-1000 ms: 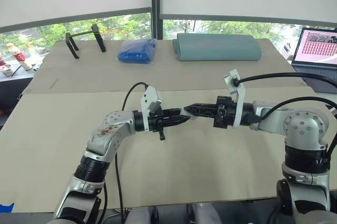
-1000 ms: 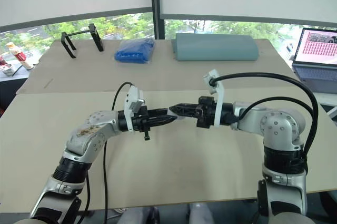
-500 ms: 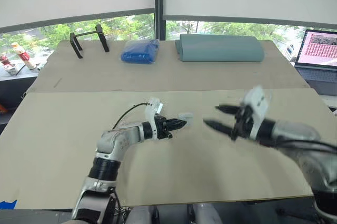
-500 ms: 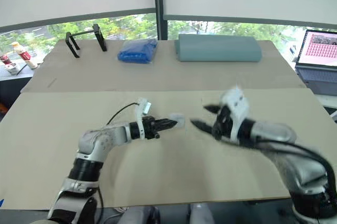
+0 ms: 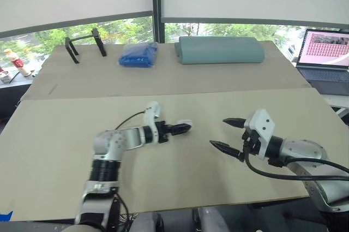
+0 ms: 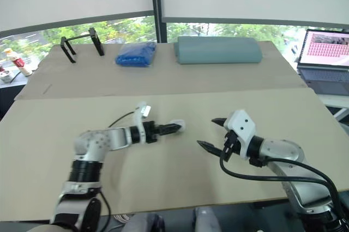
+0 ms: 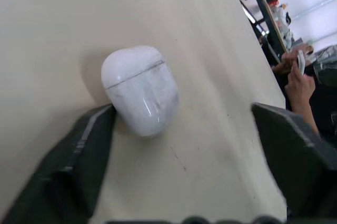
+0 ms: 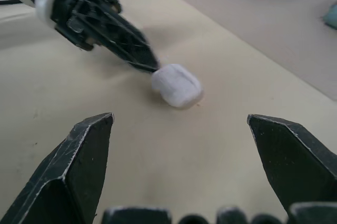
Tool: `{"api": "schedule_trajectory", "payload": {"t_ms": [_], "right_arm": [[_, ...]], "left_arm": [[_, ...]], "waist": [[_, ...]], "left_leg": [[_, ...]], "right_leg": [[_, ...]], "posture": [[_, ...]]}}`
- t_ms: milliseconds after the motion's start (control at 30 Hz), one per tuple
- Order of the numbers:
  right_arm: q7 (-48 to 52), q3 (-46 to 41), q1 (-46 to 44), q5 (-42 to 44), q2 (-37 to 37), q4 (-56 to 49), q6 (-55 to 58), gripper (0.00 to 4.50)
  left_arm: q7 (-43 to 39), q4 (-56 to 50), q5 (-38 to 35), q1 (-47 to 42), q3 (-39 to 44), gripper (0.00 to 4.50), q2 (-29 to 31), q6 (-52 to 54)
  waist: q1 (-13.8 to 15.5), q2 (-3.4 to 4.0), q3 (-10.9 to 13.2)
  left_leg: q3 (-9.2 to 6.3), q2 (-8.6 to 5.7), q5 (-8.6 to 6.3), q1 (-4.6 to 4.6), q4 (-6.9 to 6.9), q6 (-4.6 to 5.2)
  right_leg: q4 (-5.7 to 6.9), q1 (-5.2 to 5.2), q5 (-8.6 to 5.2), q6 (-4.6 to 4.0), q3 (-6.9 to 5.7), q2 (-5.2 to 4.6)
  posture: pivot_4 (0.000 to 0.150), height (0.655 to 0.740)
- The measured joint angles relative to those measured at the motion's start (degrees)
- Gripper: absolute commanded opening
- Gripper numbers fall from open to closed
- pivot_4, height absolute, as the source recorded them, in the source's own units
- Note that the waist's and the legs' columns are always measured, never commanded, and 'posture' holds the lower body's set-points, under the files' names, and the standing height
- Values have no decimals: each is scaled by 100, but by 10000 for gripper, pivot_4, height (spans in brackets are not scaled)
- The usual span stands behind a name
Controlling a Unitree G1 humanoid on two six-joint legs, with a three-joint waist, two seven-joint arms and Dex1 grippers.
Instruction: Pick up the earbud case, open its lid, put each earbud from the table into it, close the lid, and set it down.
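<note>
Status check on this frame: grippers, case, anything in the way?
Left gripper open, one finger touching earbud case. Right gripper open, apart from it. Case on table, lid shut. Blue bundle, grey roll far back, not obstructing.

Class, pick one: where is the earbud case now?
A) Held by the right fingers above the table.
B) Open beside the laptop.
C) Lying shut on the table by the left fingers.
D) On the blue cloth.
C: the earbud case lies closed on the table beside the open left gripper.
</note>
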Motion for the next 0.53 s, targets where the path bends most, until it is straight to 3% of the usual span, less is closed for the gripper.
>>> {"api": "schedule_trajectory", "payload": {"t_ms": [133, 200, 367, 533], "right_arm": [[120, -293, -81, 156, -61, 169, 175, 45000], [136, -447, -124, 225, -82, 326, 289, 45000], [83, -687, -395, 284, -43, 659, 369, 45000], [-92, -733, -507, 196, 88, 934, 368, 45000]], "left_arm": [[-921, -4, 712, 539, -48, 44676, 1628, -1459], [-1178, 230, 1186, 567, 35, 44676, 2081, -2520], [-1580, 775, 2013, 585, 40, 44676, 2310, -4765], [-1511, 866, 2197, 584, 123, 44676, 2245, -5543]], "waist": [[28, -3, 1], [98, -3, 1], [262, -2, 1], [236, -2, 1]], "left_leg": [[-3, 10, 20, 6, -40, -35], [-7, 12, 22, -7, -39, -39], [-5, 3, 15, -29, -22, -26], [5, -1, 18, -36, -22, -35]], "right_leg": [[10, -19, -16, -90, -12, 10], [11, -27, -15, -99, -21, 6], [-7, -25, -14, -98, -34, -19], [-9, -25, 3, -63, -35, -23]], "posture": [[1500, 7400], [1500, 7400], [1500, 7400], [1500, 7400]]}}
